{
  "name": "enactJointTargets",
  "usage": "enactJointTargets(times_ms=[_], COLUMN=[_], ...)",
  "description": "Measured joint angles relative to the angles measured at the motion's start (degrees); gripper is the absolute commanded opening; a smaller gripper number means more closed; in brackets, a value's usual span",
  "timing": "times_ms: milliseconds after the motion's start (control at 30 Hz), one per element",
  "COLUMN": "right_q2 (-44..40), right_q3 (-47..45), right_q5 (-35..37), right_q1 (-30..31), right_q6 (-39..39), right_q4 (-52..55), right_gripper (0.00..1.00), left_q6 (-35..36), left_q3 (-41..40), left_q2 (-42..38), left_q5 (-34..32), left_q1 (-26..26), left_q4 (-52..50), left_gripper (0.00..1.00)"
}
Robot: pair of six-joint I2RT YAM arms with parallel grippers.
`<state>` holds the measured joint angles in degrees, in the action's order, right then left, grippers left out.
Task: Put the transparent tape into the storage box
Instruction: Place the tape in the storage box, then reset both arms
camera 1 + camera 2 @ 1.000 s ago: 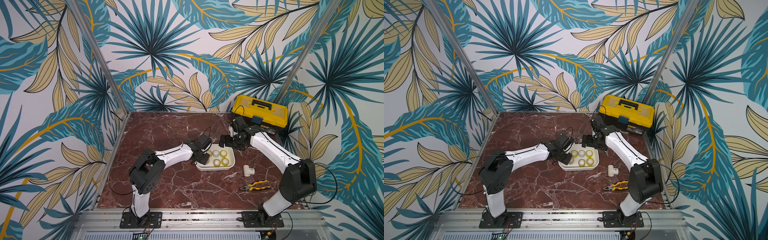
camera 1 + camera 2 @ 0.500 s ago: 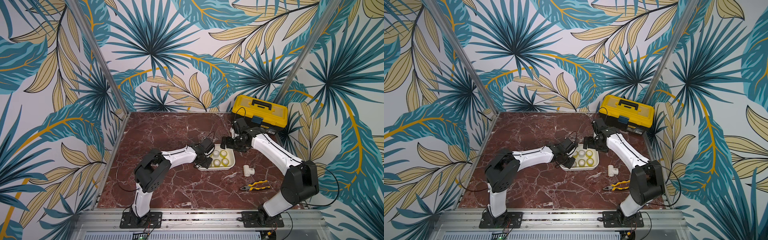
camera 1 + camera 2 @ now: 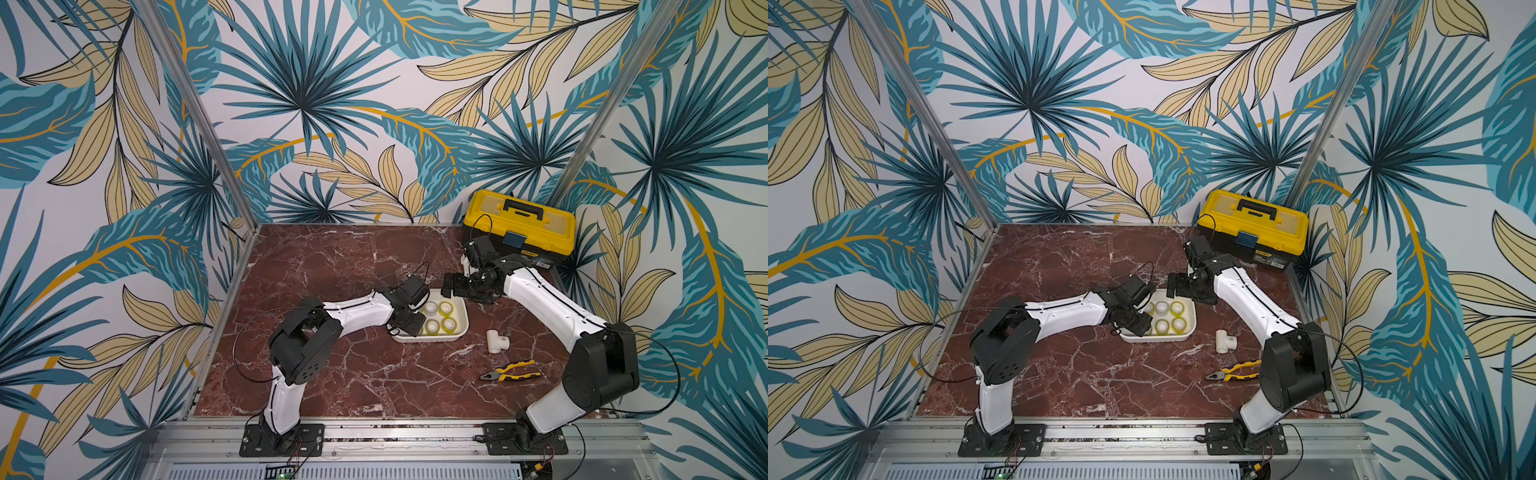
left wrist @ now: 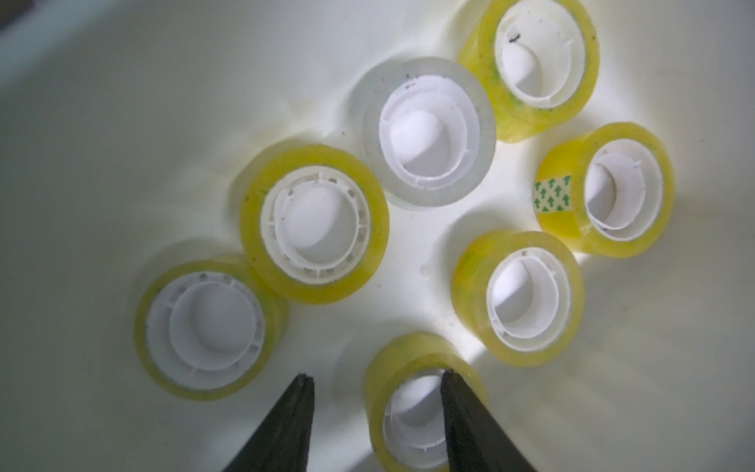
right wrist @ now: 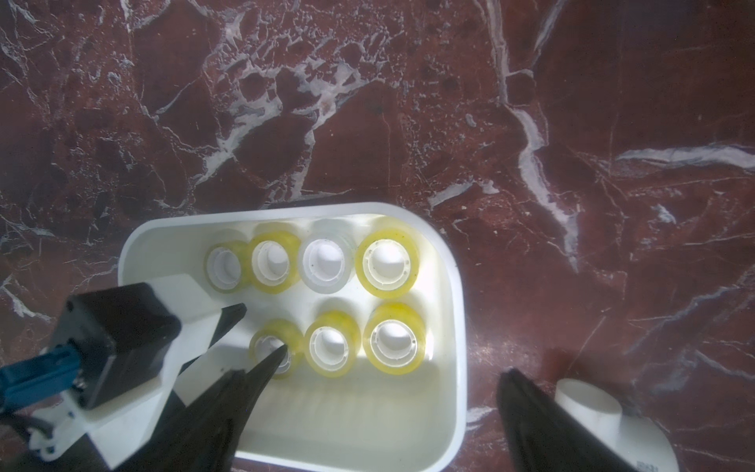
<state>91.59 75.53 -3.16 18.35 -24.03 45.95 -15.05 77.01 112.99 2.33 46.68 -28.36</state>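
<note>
Left gripper [image 4: 375,374] has parted, seemingly releasing transparent tape [image 4: 412,347] into storage box [image 4: 102,163].

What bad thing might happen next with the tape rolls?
1. One finger of the left gripper seems to sit inside the core of the nearest roll. If the arm lifts off crooked, it may hook that roll and drag it back out of the box.
2. The seven rolls stand close together, so a sideways move may knock a neighbour over.
</note>
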Motion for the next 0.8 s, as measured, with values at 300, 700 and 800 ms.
enactJointTargets(times_ms=[300, 700, 800], right_q2=[0.0, -5.5, -12.2], right_q3=[0.7, 6.0, 1.6], right_q5=[2.2, 19.7, 22.1], right_q1=[-0.3, -1.0, -1.9], right_q6=[0.2, 2.5, 7.0], right_q4=[0.4, 0.4, -6.8], right_gripper=[1.0, 1.0, 1.0], left_q6=[0.1, 0.6, 2.1], left_q3=[0.0, -0.7, -4.7], left_q2=[-3.4, -29.2, -36.0], left_q5=[-2.7, -19.3, -27.4], left_q1=[-0.1, -7.0, -9.2], left_q4=[-0.5, 0.8, 3.5], left_gripper=[0.71, 1.0, 1.0])
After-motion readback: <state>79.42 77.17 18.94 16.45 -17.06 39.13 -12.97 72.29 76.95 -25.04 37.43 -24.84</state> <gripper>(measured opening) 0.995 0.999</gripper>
